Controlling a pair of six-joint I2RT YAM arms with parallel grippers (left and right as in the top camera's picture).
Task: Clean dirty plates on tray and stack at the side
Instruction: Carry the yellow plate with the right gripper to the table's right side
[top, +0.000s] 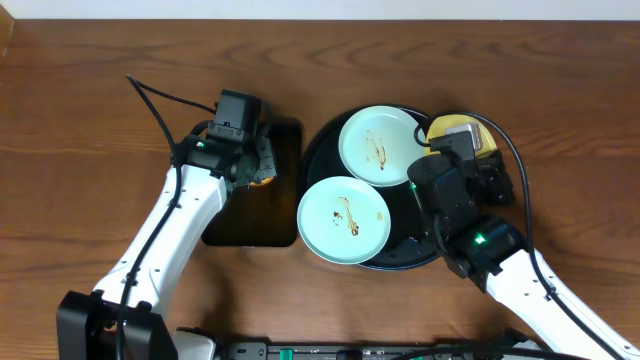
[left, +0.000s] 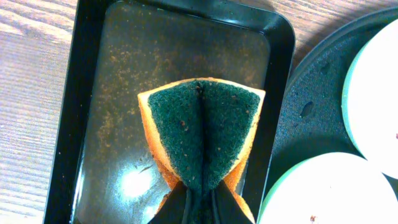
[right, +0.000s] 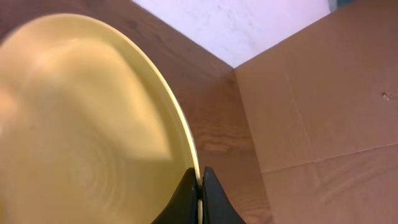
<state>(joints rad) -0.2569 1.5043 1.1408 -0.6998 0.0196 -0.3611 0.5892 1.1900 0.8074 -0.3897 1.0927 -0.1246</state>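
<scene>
1. Black and round, the tray (top: 400, 262) sits on the right half of the wooden table (top: 80, 120), its raised rim showing along the near edge.
2. Two mint-blue plates lie on it. The far plate (top: 380, 145) and the near plate (top: 343, 220) each carry a thin brown smear at the centre.
3. Their rims meet. The near plate reaches slightly past the tray's left rim, toward the rectangular tray (top: 250, 225).
4. The yellow plate (right: 81, 124) is at the tray's far right side and is mostly hidden under the right arm in the overhead view.
5. The right gripper (right: 200, 180) has its fingers pressed together on the rim of that yellow plate, pinching the thin edge between them.
6. Whether the plate is lifted clear of the tray cannot be told.
7. Past the plate, the right wrist view shows wood grain, a cardboard sheet (right: 323, 99) and a strip of white wall (right: 249, 25).
8. The left gripper (left: 199, 196) is clamped narrow on a sponge (left: 202, 134), orange with a dark green scouring face.
9. The sponge is folded along its middle by the squeeze.
10. It hangs over the wet, speckled floor of the rectangular tray, just beside the round tray. Whether it touches that floor is unclear.
</scene>
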